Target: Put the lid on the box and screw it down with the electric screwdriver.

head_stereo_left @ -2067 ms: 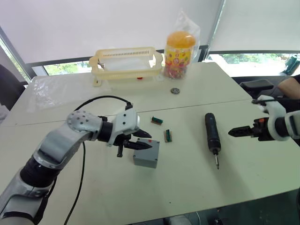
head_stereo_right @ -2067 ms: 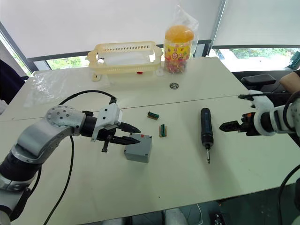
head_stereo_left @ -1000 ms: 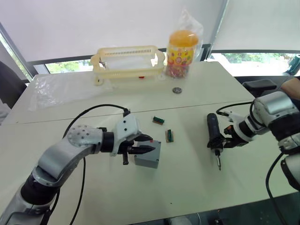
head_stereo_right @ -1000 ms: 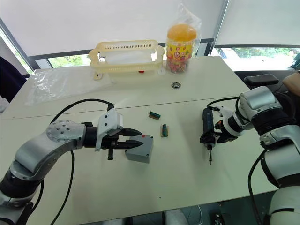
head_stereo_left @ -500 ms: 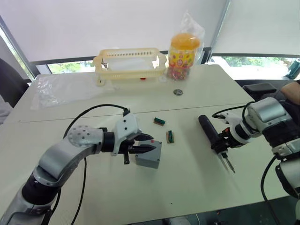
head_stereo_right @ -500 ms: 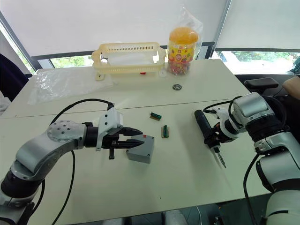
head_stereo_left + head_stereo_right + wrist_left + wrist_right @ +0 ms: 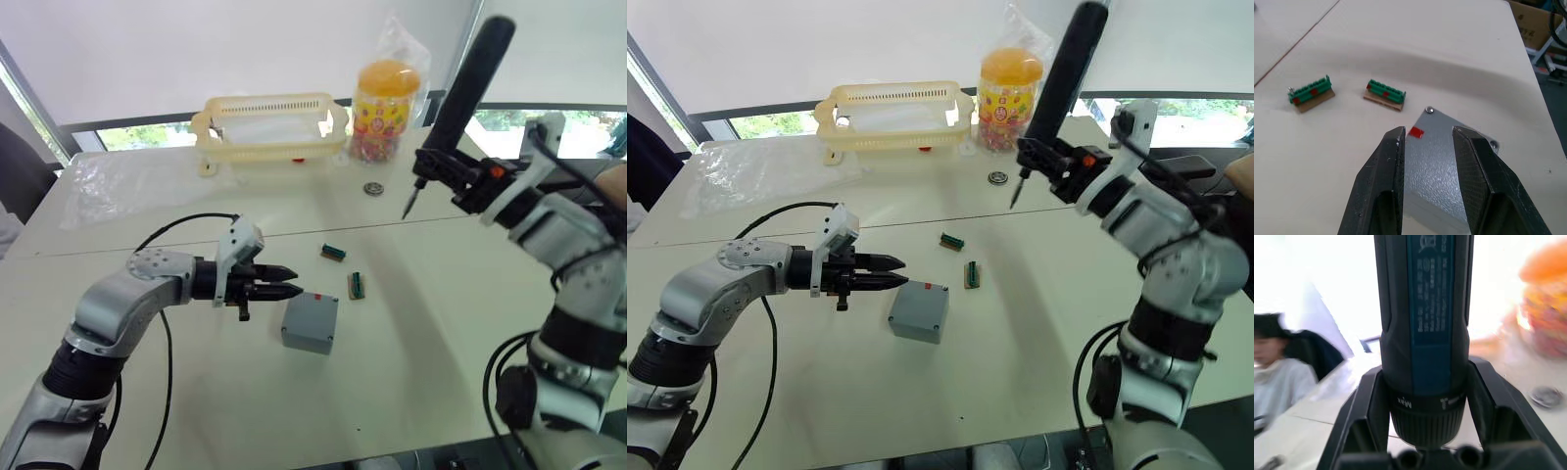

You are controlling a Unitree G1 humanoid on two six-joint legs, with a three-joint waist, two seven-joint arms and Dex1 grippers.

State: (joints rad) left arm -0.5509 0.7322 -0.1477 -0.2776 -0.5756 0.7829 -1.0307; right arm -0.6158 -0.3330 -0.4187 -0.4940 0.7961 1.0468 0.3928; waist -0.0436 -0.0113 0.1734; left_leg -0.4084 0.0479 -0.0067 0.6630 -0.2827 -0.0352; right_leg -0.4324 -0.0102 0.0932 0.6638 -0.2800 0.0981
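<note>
The white table (image 7: 411, 323) carries a yellow slotted basket (image 7: 266, 125) at its far edge, with an orange-lidded jar (image 7: 381, 111) in a clear bag beside it; neither has moved.

The big change is the right gripper (image 7: 1046, 160): half a second ago it was low at the table with the electric screwdriver (image 7: 1059, 80) lying slanted near the surface, and now the arm has swung up high, its fingers clamped on the screwdriver's lower end. The tool stands nearly upright in the air, bit pointing down, above the right side of the table.

The left gripper (image 7: 283, 289) has pulled back from the box (image 7: 311, 322); earlier its fingers reached over the box, now the tips stop just short of it, slightly parted and holding nothing.

The box sits where it was, near the table's middle, the lid (image 7: 1444, 156) already on top.

Two small green pieces (image 7: 343, 268) lie just beyond it.
</note>
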